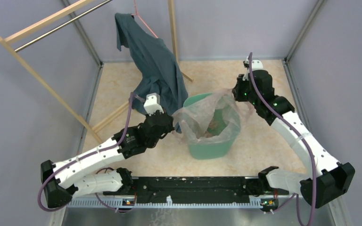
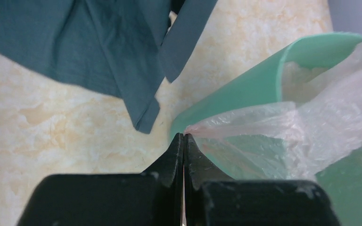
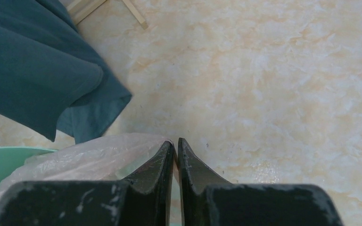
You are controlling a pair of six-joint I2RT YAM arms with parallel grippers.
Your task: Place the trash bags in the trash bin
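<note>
Top external view | step: seating trash bag point(image 1: 206, 114) in trash bin point(image 1: 213, 149) | left end effector point(image 1: 176, 124) clamped on film at 9 o'clock rim | right end effector point(image 1: 240, 97) jaws nearly together at 2 o'clock, grip unclear | next, likely: ease film down inside

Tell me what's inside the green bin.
The pale pink trash bag drapes into the green bin, spilling over its rim. The wrinkled film covers the bin's floor.

shirt point(image 2: 99, 52) top in view, bin point(image 2: 245, 89) base in frame, unclear if R jaws pinch bag point(image 3: 99, 153)
</note>
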